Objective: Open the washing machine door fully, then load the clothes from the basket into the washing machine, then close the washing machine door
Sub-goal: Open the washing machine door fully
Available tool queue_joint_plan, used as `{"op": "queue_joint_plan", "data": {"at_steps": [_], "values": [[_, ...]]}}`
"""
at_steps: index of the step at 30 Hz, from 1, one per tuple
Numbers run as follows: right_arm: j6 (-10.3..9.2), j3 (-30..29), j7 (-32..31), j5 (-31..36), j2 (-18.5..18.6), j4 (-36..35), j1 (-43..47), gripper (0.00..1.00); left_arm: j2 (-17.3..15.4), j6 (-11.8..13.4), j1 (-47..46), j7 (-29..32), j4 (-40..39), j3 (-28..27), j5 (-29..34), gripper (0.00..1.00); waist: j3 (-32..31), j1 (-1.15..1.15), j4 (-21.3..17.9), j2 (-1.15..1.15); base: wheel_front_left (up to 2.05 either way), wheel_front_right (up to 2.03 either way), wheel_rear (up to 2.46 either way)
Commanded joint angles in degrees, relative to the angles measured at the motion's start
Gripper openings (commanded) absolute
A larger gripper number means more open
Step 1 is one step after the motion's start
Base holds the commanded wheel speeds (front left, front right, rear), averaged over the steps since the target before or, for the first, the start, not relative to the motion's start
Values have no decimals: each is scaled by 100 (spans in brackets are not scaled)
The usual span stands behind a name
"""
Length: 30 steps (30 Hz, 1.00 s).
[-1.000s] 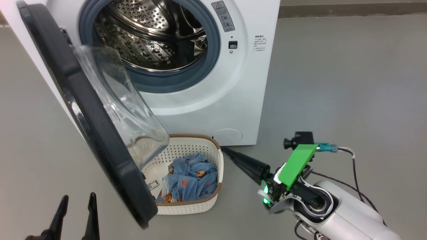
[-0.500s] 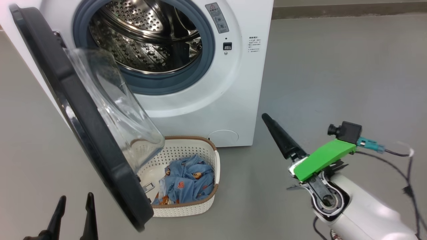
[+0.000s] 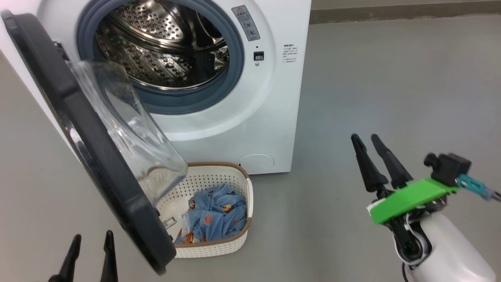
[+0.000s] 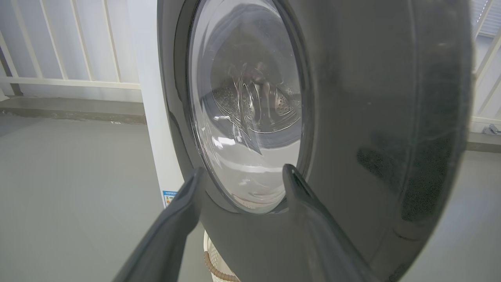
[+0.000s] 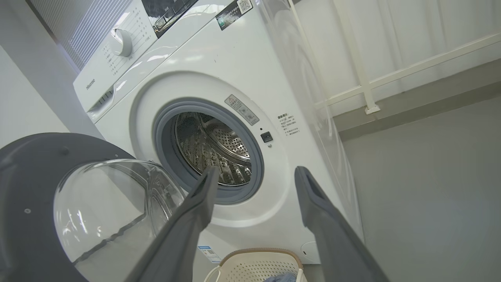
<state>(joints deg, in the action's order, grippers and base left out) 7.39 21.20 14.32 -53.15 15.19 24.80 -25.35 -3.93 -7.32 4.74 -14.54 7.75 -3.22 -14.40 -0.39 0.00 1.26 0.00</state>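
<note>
The white washing machine stands with its steel drum exposed. Its black-rimmed door hangs swung out to the left, the glass bowl bulging over the basket. The cream basket sits on the floor in front of the machine, with the light blue printed clothes bunched inside. My right gripper is open and empty, raised over the floor to the right of the basket. My left gripper is open, low at the left, just outside the door's outer face.
Grey floor spreads to the right of the machine. A white railing and a low kerb run along the back. The open door overhangs the basket's left part.
My right gripper has gone from shut to open and swung from pointing at the basket to the right and upward. The head camera has shifted, moving the scene left.
</note>
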Motion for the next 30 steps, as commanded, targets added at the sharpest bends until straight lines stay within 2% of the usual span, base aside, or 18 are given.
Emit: {"op": "queue_joint_plan", "data": {"at_steps": [1,2,8,16,30], "values": [[10,-236,67,530,-99,-351,194,100,-66,-17,-125,-46,-139,-155,-61,100,0,0,6,0,0,0,0],[10,-236,67,530,-99,-351,194,100,-66,-17,-125,-46,-139,-155,-61,100,0,0,6,0,0,0,0],[10,-973,67,2143,-308,-1029,990,100,-58,-17,-107,-46,-147,-140,-61,100,7,0,3,0,0,0,0],[10,-1487,67,3574,-532,-1564,1707,100,-42,-17,-102,-46,-148,-150,-64,100,3,0,30,0,0,0,0],[10,-2274,67,4654,-1116,-1894,2428,100,-59,-17,-63,-46,-95,-133,51,100,-59,0,114,0,0,0,0]]}}
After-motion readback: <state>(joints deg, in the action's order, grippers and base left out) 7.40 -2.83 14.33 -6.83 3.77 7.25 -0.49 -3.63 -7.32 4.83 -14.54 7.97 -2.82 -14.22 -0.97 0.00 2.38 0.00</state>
